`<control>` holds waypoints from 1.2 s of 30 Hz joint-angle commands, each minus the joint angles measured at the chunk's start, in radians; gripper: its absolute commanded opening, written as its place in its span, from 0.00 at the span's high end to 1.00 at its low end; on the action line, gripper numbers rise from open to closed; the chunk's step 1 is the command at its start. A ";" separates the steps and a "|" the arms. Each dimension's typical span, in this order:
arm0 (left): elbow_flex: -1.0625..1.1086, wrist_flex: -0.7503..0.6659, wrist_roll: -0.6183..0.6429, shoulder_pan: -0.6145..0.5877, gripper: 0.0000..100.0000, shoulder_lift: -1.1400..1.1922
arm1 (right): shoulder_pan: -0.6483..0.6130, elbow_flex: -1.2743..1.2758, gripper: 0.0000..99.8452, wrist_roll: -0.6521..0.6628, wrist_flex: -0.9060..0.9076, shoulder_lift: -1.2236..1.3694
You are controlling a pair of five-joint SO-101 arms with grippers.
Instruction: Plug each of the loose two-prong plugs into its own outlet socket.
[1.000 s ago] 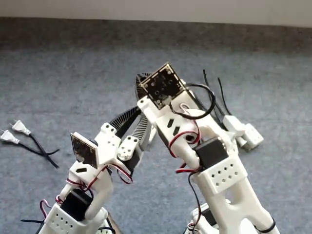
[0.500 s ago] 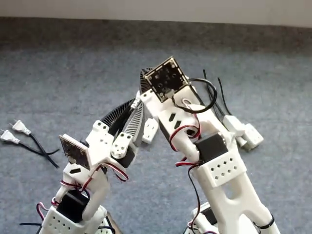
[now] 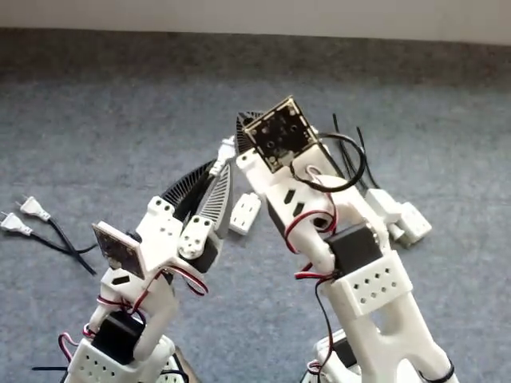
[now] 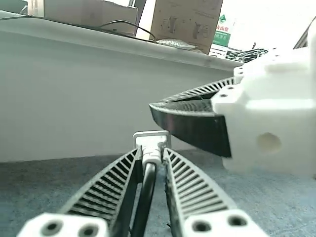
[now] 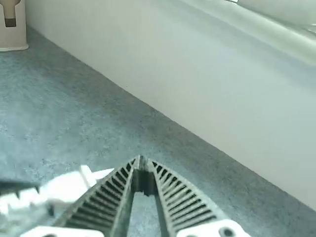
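My left gripper (image 3: 219, 162) is shut on a white two-prong plug (image 3: 227, 147), held up off the carpet; the left wrist view has the plug (image 4: 152, 144) pinched between the ribbed fingers, its black cable running back between them. Right beside it is my right gripper (image 3: 244, 122), mostly hidden behind its camera board. Its fingers (image 4: 190, 121) cross just above the plug. In the right wrist view that gripper (image 5: 141, 165) is shut with nothing seen in it, and the plug (image 5: 69, 188) sits alongside. A white outlet socket (image 3: 244, 214) lies on the carpet beneath both arms.
Two loose white plugs (image 3: 32, 209) (image 3: 14, 223) with black cables lie at the far left. More white socket blocks (image 3: 399, 217) with black cables sit at the right. A pale wall (image 5: 197, 74) borders the grey carpet's far edge.
The left arm's wrist has drawn back and down to the left while its gripper stretched out with the plug. The right arm shifted slightly right, uncovering the white socket on the carpet.
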 commanded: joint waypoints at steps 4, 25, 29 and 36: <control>0.028 -0.031 -0.005 -0.024 1.00 -0.013 | 0.018 -0.033 0.99 0.003 0.053 -0.213; -0.512 0.339 -0.144 -0.114 1.00 0.680 | 0.041 -0.160 0.99 0.003 0.183 -0.277; -0.763 0.551 -0.144 -0.114 1.00 0.931 | 0.041 -0.162 0.99 0.003 0.183 -0.242; -1.231 0.937 -0.146 -0.105 1.00 1.351 | 0.042 -0.231 0.99 0.003 0.219 -0.079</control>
